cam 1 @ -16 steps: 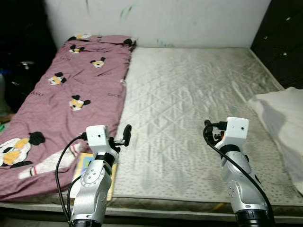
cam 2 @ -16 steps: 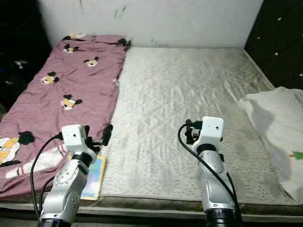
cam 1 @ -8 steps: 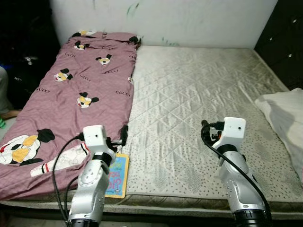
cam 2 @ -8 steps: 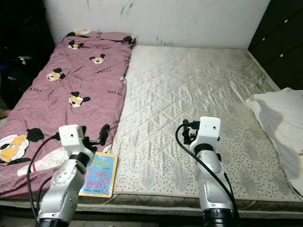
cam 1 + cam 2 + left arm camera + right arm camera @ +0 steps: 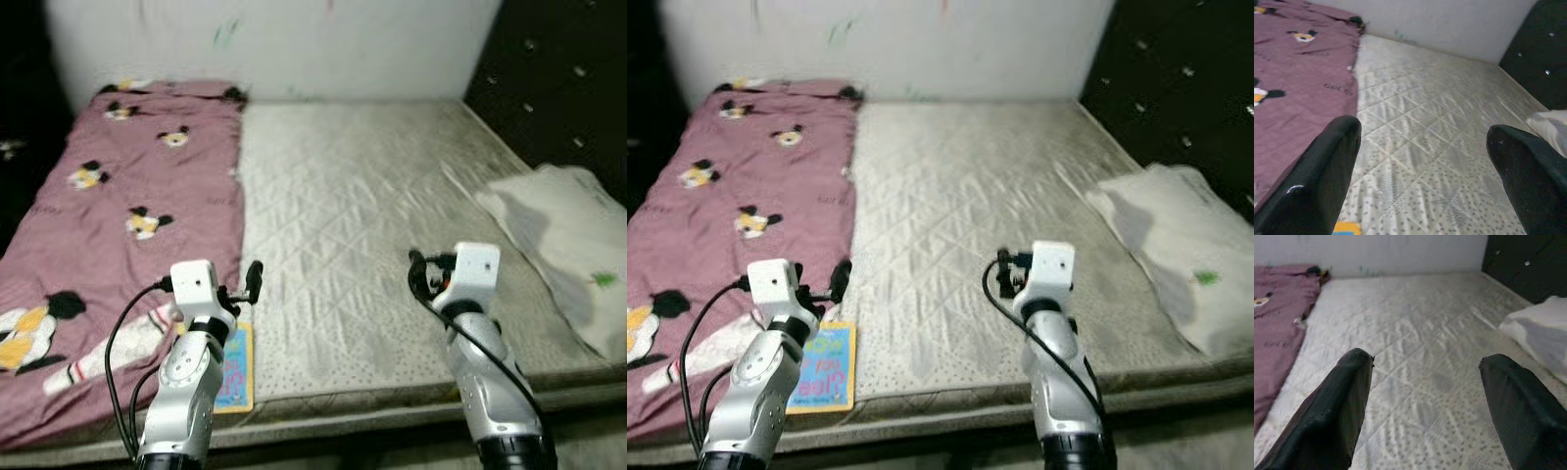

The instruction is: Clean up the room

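Left gripper (image 5: 1420, 161) and right gripper (image 5: 1425, 401): fingers spread wide, empty, above mattress (image 5: 353, 225) | children's book (image 5: 823, 367) at 7 o'clock, beside maroon blanket (image 5: 108, 196) | approach book low, pinch its edge

Bare mattress (image 5: 362, 225) between blanket (image 5: 108, 215) and pillow (image 5: 563, 245)

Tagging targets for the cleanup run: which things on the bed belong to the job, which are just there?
Job:
book by the mattress's near edge, near the left gripper
maroon cartoon blanket
white pillow at the right edge

Just there:
mattress
wall
dark cabinet
right gripper, open, empty
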Robot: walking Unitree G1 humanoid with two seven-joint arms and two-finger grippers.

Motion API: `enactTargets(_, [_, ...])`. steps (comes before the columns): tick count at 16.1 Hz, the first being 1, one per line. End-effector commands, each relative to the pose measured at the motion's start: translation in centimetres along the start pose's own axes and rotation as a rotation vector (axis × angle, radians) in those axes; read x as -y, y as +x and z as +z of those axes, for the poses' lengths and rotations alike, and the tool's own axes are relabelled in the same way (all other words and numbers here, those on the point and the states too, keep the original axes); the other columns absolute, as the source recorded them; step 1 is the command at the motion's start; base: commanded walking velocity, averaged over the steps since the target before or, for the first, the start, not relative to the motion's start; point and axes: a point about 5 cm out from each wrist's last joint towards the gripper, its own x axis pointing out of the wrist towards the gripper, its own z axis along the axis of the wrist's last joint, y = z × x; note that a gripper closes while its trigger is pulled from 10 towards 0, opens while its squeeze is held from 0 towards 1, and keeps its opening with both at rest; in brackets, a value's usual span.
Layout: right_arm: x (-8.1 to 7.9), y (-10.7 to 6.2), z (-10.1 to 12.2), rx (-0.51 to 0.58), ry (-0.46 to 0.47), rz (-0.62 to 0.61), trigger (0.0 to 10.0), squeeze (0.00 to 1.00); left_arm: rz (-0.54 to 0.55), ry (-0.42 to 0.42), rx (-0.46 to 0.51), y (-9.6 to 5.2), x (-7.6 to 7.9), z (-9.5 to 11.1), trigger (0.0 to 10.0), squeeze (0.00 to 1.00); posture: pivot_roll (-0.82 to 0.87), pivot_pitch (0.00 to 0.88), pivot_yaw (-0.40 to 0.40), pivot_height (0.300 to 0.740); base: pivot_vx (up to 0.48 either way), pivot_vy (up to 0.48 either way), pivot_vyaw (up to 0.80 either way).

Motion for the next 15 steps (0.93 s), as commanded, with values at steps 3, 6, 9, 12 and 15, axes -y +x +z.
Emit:
enactTargets(3, [0.33,-0.28,-0.67,-0.026,0.001,-0.01,10.0,0.0,0.0,0.008,-0.009,-0.13,0.03,-0.19,10.0,0.0,-0.04,0.064,0.015,0.74,0.0,0.416,0.0])
enactTargets(6, [0.3,-0.25,-0.74,-0.028,0.0,-0.007,10.0,0.0,0.0,0.009,-0.012,-0.14,0.07,-0.26,10.0,0.0,-0.04,0.064,0.015,0.74,0.0,0.424,0.0])
enactTargets(9, [0.25,-0.2,-0.72,-0.027,-0.001,-0.004,10.0,0.0,-0.002,0.011,-0.01,-0.16,0.07,-0.22,10.0,0.0,-0.04,0.065,0.014,0.74,0.0,0.436,0.0])
enactTargets(12, [0.12,-0.19,-0.72,-0.026,-0.003,-0.001,10.0,0.0,-0.005,0.011,-0.01,-0.18,0.09,-0.24,10.0,0.0,-0.04,0.061,0.015,0.74,0.0,0.368,0.0])
enactTargets(15, [0.07,-0.24,-0.84,-0.03,-0.006,0.001,10.0,0.0,-0.007,0.01,-0.014,-0.23,0.2,-0.29,10.0,0.0,-0.04,0.071,0.017,0.74,0.0,0.298,0.0])
